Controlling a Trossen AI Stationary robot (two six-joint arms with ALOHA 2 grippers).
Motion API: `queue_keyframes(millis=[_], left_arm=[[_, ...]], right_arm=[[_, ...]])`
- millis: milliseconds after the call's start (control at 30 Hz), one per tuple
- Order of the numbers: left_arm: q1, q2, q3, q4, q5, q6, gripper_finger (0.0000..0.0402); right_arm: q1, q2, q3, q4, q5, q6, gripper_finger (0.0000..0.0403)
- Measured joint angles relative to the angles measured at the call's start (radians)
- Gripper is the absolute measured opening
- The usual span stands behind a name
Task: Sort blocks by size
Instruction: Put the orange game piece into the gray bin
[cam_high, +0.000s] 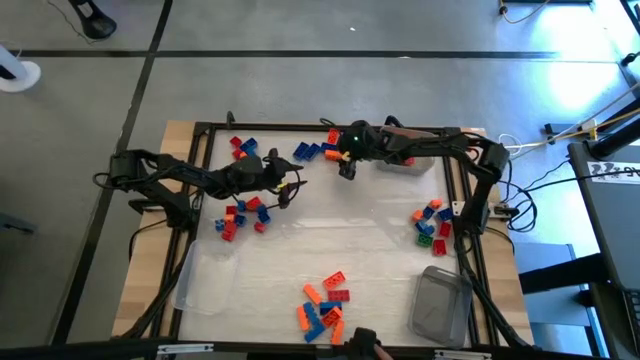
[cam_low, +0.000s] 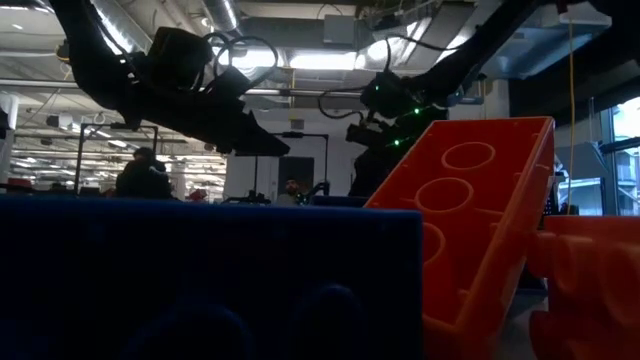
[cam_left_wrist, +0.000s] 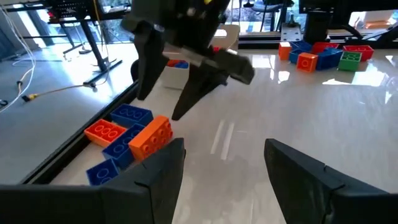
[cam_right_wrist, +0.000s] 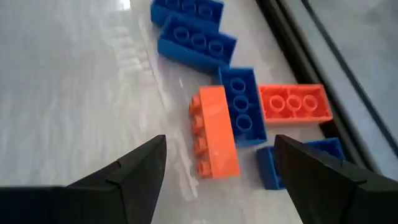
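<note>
Your right end effector (cam_high: 347, 168) is hovering over the far middle of the worktop (cam_high: 340, 235), just above the small far cluster of blocks (cam_high: 318, 150). Its fingers (cam_right_wrist: 134, 171) are standing spread, with nothing between them. In the right wrist view, an orange block (cam_right_wrist: 214, 132) is lying on its side directly ahead of the gap, touching a blue block (cam_right_wrist: 242, 106) beside it; a red-orange block (cam_right_wrist: 293, 102) is sitting flat against the frame rail, and two more blue blocks (cam_right_wrist: 193, 28) are lying farther on.

Your left end effector (cam_high: 290, 187) is reaching toward the centre of the worktop from the left, also spread and empty. Its wrist view is showing the right arm's end effector hanging ahead of it, with the same far cluster (cam_left_wrist: 127, 137) lying beside the rail.

You are looking at several other groups of blocks. One mixed red and blue group (cam_high: 243, 215) is lying near the left arm, and another (cam_high: 243, 147) is sitting at the far left corner. A group with red, orange, blue and green blocks (cam_high: 432, 222) is lying at the right side. An orange, red and blue group (cam_high: 325, 305) is lying at the near edge, and these are filling the low view.

A clear tub (cam_high: 207, 280) is resting at the near left, a second tub (cam_high: 442, 303) at the near right, and a third (cam_high: 412, 162) at the far right under the right arm.

People are showing in the room beyond in the low view.
</note>
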Motion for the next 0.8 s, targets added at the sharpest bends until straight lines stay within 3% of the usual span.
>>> queue_keyframes(millis=[367,800], left_arm=[[0.0,0.0,0.0,0.003,0.0,0.0,0.021],[0.0,0.0,0.0,0.002,0.0,-0.001,0.021]], right_arm=[[-0.013,0.076,-0.001,-0.008,-0.041,-0.012,0.0281],[-0.014,0.082,-0.002,0.029,-0.071,-0.021,0.0153]])
